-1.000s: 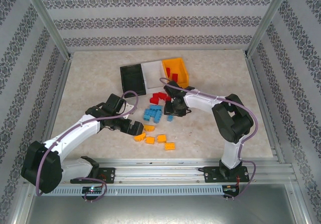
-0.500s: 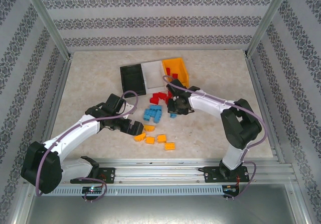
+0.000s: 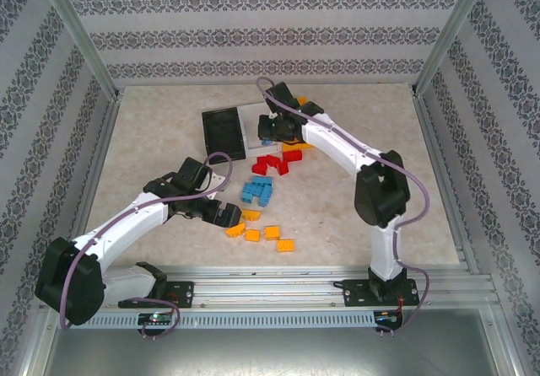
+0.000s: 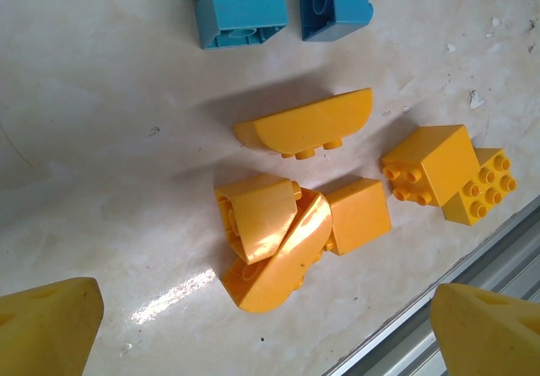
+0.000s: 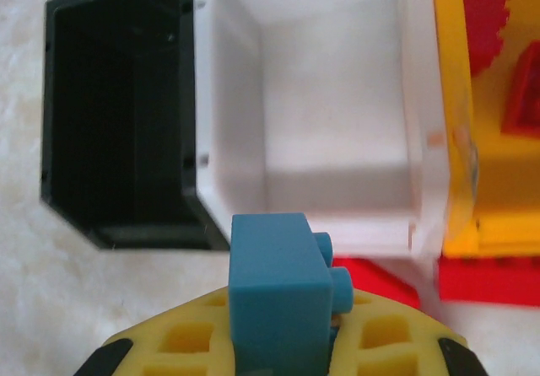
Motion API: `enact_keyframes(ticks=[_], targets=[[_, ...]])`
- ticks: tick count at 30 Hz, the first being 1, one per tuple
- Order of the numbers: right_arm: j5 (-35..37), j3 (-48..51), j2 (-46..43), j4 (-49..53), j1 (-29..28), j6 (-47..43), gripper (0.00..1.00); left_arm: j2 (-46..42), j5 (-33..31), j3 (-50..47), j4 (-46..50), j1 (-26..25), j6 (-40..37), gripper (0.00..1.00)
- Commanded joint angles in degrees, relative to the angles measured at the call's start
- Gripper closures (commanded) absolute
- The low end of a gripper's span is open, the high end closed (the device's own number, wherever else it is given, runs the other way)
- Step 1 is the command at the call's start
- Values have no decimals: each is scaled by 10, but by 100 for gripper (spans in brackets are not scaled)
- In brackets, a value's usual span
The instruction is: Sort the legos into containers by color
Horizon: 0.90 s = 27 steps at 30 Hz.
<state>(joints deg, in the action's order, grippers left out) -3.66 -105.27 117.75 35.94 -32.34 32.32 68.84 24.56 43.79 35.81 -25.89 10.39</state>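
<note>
Blue brick clamped in right gripper, held by near rim of white bin. Judged light, rigid, slick plastic; flat sides best gripped. Studs pointed sideways toward orange-yellow bin; long axis seemingly along fingers. Left gripper spread wide over orange bricks on tabletop.
</note>
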Motion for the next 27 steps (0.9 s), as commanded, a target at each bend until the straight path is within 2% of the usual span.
enact_keyframes(ticks=[1, 5, 10, 14, 16, 19, 23, 27], targets=[[-3, -72, 61, 48, 20, -27, 91, -8, -1, 11, 17, -10, -14, 0], [-10, -148, 123, 56, 28, -36, 90, -4, 0, 11, 16, -10, -15, 0], [-5, -203, 167, 69, 32, -42, 74, 2, 0, 10, 15, -10, -15, 0], [-10, -207, 164, 70, 37, -43, 60, 7, 2, 10, 15, -10, -14, 0], [-8, -199, 151, 70, 38, -47, 57, 8, 2, 10, 16, -10, -15, 0], [-9, -164, 110, 61, 38, -48, 55, 9, 2, 10, 16, -13, -14, 0], [-20, -68, 26, 27, 37, -49, 54, 12, 1, 11, 18, -21, -14, 1], [-30, 109, -93, -24, 36, -36, 51, 16, -4, 14, 21, -31, -12, 6]])
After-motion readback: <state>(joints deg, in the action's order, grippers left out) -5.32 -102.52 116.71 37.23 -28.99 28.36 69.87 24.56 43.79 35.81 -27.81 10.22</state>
